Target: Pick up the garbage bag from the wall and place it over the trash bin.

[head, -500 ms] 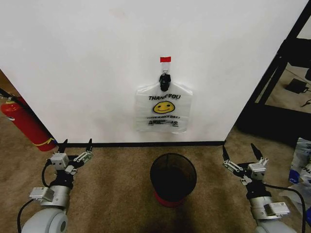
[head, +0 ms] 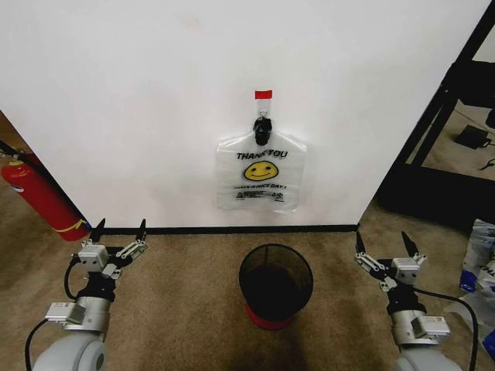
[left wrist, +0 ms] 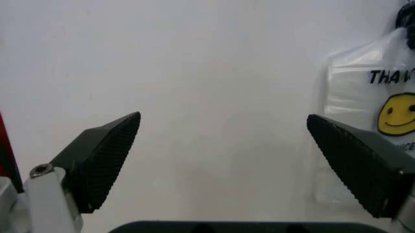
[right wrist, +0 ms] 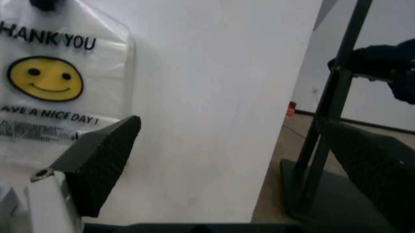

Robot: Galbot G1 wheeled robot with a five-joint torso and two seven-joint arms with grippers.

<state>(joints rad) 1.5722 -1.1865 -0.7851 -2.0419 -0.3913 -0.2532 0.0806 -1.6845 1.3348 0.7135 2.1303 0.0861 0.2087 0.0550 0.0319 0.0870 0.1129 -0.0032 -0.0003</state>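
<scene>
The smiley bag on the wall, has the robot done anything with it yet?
Nothing is done yet. The garbage bag hangs from the black hook on the wall. The left gripper and right gripper are open, raised, empty. Grabbing it and fitting it over the trash bin remain.

Both the left end effector [head: 119, 229] and right end effector [head: 382, 243] have barely moved.

A plain indoor test space, likely a lab or office corner. Brown carpet [head: 186, 294] meets a bare white wall [head: 139, 100] with a black baseboard [head: 232, 229]. A red fire extinguisher [head: 39, 197] (propped against the wall) and black metal shelving [head: 456, 108] flank it.
</scene>
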